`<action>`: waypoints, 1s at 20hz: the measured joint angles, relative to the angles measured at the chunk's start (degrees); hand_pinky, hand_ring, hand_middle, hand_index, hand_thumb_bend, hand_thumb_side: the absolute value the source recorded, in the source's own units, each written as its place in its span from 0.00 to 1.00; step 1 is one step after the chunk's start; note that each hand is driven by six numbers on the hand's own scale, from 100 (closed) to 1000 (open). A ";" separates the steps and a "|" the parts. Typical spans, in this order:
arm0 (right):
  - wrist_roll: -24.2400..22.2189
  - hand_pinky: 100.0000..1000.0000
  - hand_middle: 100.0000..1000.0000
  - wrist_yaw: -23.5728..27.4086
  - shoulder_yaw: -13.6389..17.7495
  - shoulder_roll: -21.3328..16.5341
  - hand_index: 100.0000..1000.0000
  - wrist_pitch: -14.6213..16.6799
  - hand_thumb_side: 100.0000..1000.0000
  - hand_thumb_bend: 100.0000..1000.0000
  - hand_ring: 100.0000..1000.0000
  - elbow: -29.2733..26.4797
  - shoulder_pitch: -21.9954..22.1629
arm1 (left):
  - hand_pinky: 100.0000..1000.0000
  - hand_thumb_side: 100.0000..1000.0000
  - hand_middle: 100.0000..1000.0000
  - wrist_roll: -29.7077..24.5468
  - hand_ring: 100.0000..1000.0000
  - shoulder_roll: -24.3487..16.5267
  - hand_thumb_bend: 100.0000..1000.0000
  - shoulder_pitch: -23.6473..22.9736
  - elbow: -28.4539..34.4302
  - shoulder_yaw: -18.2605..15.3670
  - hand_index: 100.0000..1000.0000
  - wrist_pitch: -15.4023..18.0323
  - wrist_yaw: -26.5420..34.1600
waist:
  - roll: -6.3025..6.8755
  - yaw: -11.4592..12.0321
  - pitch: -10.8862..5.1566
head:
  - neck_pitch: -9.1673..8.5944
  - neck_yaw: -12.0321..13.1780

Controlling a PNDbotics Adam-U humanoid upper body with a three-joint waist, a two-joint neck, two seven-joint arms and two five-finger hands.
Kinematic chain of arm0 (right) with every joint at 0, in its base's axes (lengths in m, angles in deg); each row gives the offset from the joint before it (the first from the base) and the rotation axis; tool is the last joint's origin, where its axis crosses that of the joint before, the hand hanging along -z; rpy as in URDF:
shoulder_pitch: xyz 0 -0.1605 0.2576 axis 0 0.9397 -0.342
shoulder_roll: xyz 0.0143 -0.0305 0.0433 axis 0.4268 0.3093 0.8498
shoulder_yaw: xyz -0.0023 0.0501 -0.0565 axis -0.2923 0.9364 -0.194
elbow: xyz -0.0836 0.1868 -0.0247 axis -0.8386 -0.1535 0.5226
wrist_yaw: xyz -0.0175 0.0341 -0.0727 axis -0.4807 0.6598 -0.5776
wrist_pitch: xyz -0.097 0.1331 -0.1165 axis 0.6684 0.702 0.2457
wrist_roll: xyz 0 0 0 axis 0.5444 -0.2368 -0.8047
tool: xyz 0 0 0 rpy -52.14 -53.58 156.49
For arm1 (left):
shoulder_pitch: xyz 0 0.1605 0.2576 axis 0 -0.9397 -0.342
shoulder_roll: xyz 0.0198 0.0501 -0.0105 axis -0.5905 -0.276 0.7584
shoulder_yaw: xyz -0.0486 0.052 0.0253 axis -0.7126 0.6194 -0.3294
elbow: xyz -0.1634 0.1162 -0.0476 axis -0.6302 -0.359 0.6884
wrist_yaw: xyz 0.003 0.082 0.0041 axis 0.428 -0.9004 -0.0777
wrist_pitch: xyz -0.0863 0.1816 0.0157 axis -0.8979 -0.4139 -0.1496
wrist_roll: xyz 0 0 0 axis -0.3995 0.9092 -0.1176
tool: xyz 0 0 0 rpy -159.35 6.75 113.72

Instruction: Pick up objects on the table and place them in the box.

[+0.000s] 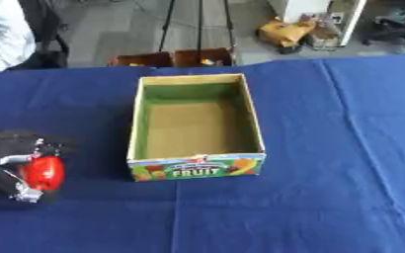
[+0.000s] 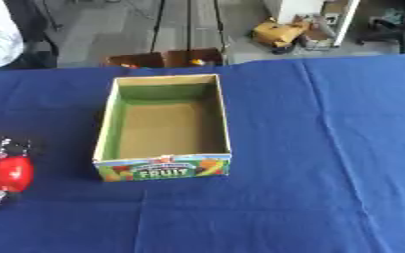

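1. Left hand (image 1: 12, 165) low at the left edge of the surface (image 1: 327, 148), black with silver parts, seen best in the left eye view.
2. Fingers (image 1: 24, 193) open round a red object (image 1: 43, 173), glossy and rounded, not gripped; thumb side hard to make out.
3. Red object just above or on the blue cloth, cannot tell which; well to the left of the box (image 1: 195, 167), outside it.
4. Box open at the top, standing near the middle of the surface, nearly square.
5. Inside of the box plain brown cardboard with green inner walls; nothing visible in it.
6. Near wall of the box printed with coloured fruit pictures and the word "FRUIT".
7. Surface covered with a dark blue cloth, a faint fold line running across it level with the front of the box and another down from the box toward the near edge.
8. Right hand in neither view.
9. Beyond the far edge of the surface, a brown open crate (image 1: 173, 58) on the floor with small orange and yellow things in it, too small to name.
10. Farther back, thin black tripod legs (image 1: 199, 24) on a grey floor and a yellow bag-like shape (image 1: 284, 32) beside a white cabinet (image 1: 318, 10).
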 measured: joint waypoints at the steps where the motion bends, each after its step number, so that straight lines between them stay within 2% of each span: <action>1: 0.07 0.59 0.41 -0.01 0.00 0.00 0.65 -0.07 0.67 0.00 0.73 0.00 0.00 | 0.57 0.95 1.00 -0.21 0.80 0.00 0.49 -0.06 -0.12 -0.05 1.00 -0.21 0.65 | 0.00 0.00 0.03 | -0.08 0.00; 4: 0.22 0.59 0.41 -0.05 0.01 0.00 0.65 -0.22 0.67 0.00 0.73 0.00 0.00 | 0.48 0.90 0.98 -0.93 0.75 0.00 0.45 -0.46 -0.65 -0.47 1.00 -0.93 2.70 | 0.00 0.01 0.04 | -0.25 -0.04; 7: 0.37 0.59 0.41 -0.08 0.01 0.01 0.65 -0.37 0.67 0.00 0.73 0.00 0.00 | 0.48 0.74 0.99 -1.76 0.76 -0.01 0.36 -0.60 -0.93 -0.69 1.00 -1.76 4.65 | 0.02 0.02 0.12 | -0.27 -0.10; 10: 0.40 0.59 0.41 -0.10 0.01 0.01 0.65 -0.40 0.67 0.00 0.73 0.00 0.00 | 0.49 0.63 1.00 -2.76 0.77 -0.02 0.26 -0.74 -1.19 -0.91 1.00 -2.76 6.20 | 0.07 0.08 0.19 | -0.27 -0.13; 14: 0.41 0.59 0.41 -0.12 0.01 0.02 0.65 -0.39 0.67 0.00 0.72 0.00 0.00 | 0.48 0.61 0.98 -3.78 0.77 -0.04 0.22 -0.74 -1.74 -1.53 1.00 -3.78 7.42 | 0.16 0.16 0.24 | -0.32 -0.15; 16: 0.43 0.59 0.41 -0.12 0.02 0.04 0.65 -0.40 0.66 0.00 0.72 0.00 0.00 | 0.43 0.59 0.98 -4.06 0.76 -0.05 0.21 -0.74 -2.17 -1.78 1.00 -4.06 7.77 | 0.17 0.17 0.25 | -0.33 -0.19; 20: 0.53 0.59 0.40 -0.12 0.03 0.08 0.65 -0.48 0.67 0.00 0.72 0.00 0.00 | 0.39 0.50 0.96 -4.22 0.75 -0.10 0.13 -0.71 -2.88 -2.35 1.00 -4.22 7.79 | 0.19 0.22 0.26 | -0.38 -0.35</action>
